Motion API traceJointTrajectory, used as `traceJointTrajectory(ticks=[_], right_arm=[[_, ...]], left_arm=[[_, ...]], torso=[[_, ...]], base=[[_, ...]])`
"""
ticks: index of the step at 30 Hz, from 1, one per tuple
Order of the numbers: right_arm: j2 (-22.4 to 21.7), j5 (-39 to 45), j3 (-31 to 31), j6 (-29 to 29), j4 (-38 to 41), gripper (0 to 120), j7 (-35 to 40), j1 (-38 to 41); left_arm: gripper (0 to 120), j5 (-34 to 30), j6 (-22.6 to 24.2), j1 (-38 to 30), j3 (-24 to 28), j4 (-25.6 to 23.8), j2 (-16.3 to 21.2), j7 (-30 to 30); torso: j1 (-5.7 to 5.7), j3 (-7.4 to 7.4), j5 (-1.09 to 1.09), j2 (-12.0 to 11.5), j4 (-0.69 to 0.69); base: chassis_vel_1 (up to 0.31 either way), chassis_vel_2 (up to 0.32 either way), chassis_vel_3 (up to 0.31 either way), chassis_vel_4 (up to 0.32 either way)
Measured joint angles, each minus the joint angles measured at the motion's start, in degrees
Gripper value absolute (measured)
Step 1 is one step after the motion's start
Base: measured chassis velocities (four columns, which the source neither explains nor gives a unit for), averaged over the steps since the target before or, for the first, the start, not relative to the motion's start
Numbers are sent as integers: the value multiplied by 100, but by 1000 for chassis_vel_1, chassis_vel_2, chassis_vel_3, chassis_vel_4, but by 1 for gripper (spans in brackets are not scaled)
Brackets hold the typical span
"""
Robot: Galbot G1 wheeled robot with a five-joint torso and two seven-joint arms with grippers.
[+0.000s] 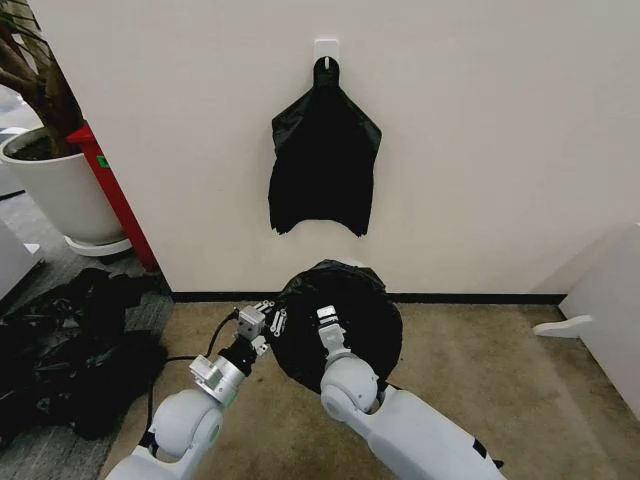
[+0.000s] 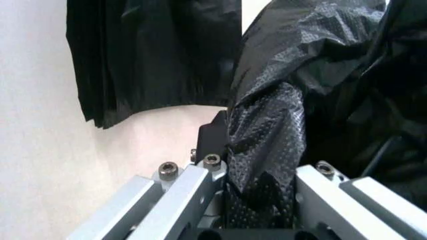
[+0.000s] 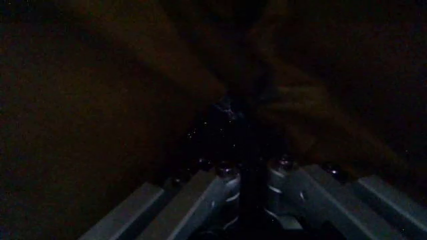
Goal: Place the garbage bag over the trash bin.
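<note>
Both grippers, left [image 1: 268, 318] and right [image 1: 326, 316], pinch the garbage bag [image 1: 345, 310] below hanging wall bags [image 1: 322, 165]

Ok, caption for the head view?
Both grippers, left and right, work the garbage bag below hanging black bags.

Garbage bag [image 1: 340, 325]: thin glossy black plastic, wrinkled, spread open in a round hollow over the trash bin near the wall. Left wrist view: a twisted fold of it [image 2: 267, 150] rises between metal fingers. Trash bin hidden.
</note>
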Motion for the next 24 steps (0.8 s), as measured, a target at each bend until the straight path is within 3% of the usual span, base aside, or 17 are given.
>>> traceJointTrajectory(ticks=[3, 7, 10, 14, 24], right_arm=[[-80, -209, 5, 12, 56, 0, -8, -45], [-188, -344, -45, 559, 280, 0, -355, -166], [-325, -1239, -112, 1718, 385, 3, -1165, -379], [-455, -2699, -37, 3069, 254, 21, -2027, -605], [-618, -2409, 277, 3196, 924, 53, -2707, -941]], left_arm=[[2, -48, 21, -10, -4, -3, -17, -23], [2, -187, 76, -49, -12, -3, -12, -97], [2, -445, 247, -98, -11, 33, 53, -215], [2, -707, 386, -181, -7, 140, 107, -311], [2, -852, 450, -381, -21, 508, 73, -390]], torso=[[0, 0, 0, 0, 0], [0, 0, 0, 0, 0], [0, 1, 0, 0, 0], [0, 1, 0, 0, 0], [0, 1, 0, 0, 0]], base=[[0, 0, 0, 0], [0, 0, 0, 0], [0, 0, 0, 0], [0, 0, 0, 0], [0, 0, 0, 0]])
